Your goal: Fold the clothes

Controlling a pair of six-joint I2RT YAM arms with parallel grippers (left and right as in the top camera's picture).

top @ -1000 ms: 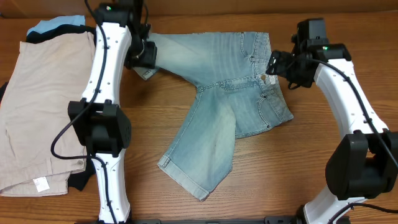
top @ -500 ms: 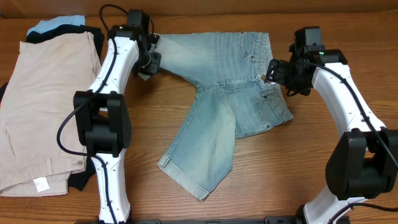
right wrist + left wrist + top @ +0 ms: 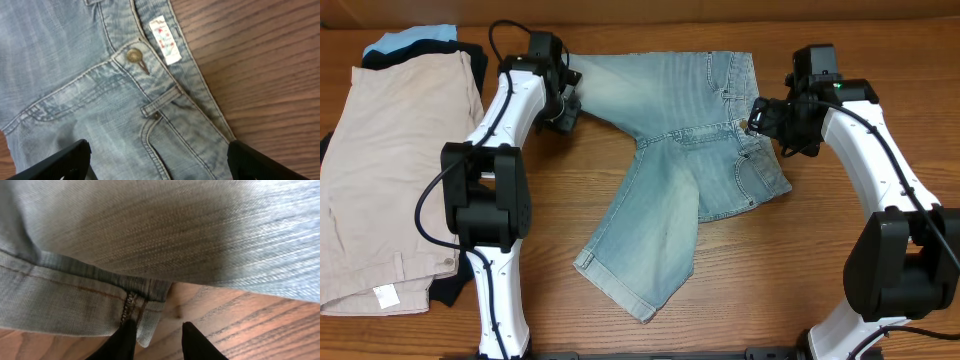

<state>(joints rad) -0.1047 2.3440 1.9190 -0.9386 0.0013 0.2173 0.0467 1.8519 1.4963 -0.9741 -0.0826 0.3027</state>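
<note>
Desk [image 3: 740,290]: denim shorts [image 3: 670,130] lie flat toward twelve o'clock, one leg trailing to six. Judged soft, limp and fairly heavy; grip hem [image 3: 75,300] and waistband [image 3: 187,85]. Your left end effector [image 3: 155,342], at the nine o'clock hem, is narrowly parted and pinches nothing; your right end effector [image 3: 160,157], at the three o'clock waistband, is spread wide.

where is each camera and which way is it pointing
Overhead: fixed above the table, looking straight down at the denim shorts and beige shorts; both arms show, left gripper and right gripper at opposite ends of the denim shorts.
Left wrist: on the left arm, looking low past its fingers at a leg hem and bare wood.
Right wrist: on the right arm, looking down past its fingers at the waistband button and a label.
Shared: all three views show the denim shorts.
</note>
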